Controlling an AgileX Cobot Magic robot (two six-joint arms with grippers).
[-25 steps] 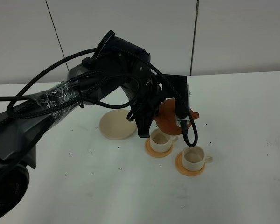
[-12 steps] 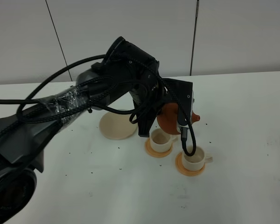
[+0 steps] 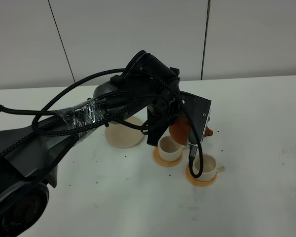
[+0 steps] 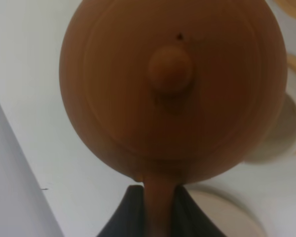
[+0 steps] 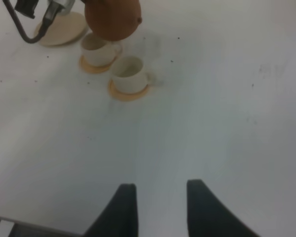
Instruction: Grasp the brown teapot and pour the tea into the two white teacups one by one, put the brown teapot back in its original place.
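The brown teapot (image 3: pixel 180 129) hangs in the air, tilted, with its spout (image 3: pixel 208 132) pointing down toward the right. My left gripper (image 4: pixel 158 217) is shut on its loop handle; the lid and knob (image 4: pixel 170 70) fill the left wrist view. Below it stand the two white teacups, one (image 3: pixel 168 147) right under the pot and one (image 3: pixel 205 166) to the front right, each on an orange coaster. The pale cream saucer (image 3: pixel 119 134) lies bare to the left. My right gripper (image 5: pixel 160 207) is open and empty, high over the table, far from the cups (image 5: pixel 129 69).
The black left arm (image 3: pixel 148 89) and its looping cable (image 3: pixel 193 163) hang over the cups and hide part of the teapot. Small dark specks dot the white table (image 3: pixel 251 197). A grey wall stands behind.
The left arm has swung to the right and turned its wrist. The teapot has tipped further, its spout dropping toward the front right cup. The cups and saucer have not moved.
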